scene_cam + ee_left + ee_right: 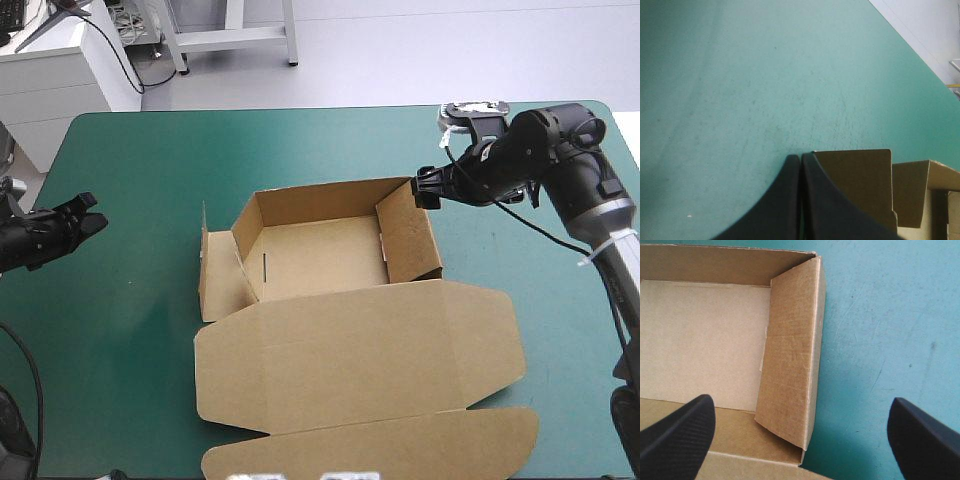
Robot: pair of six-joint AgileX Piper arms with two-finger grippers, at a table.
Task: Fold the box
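The brown box (320, 255) sits mid-table as an open tray, with its back wall up. Its right wall (410, 235) is folded inward and standing. The left side flap (215, 275) hangs outward. The lid (360, 350) lies flat toward the front edge. My right gripper (425, 188) hovers at the right wall's far top corner. It is open, and in the right wrist view the right gripper (800, 440) straddles that wall (790, 365). My left gripper (88, 218) is shut, well left of the box. The left wrist view shows the left gripper (800, 159) pointing at the box (855, 180).
Bare teal-green cover (130, 300) lies between the left gripper and the box, with more bare cover (880, 340) to the right of the box. The lid's front flap (400, 450) reaches near the table's front edge. The far edge (300, 110) runs behind the box.
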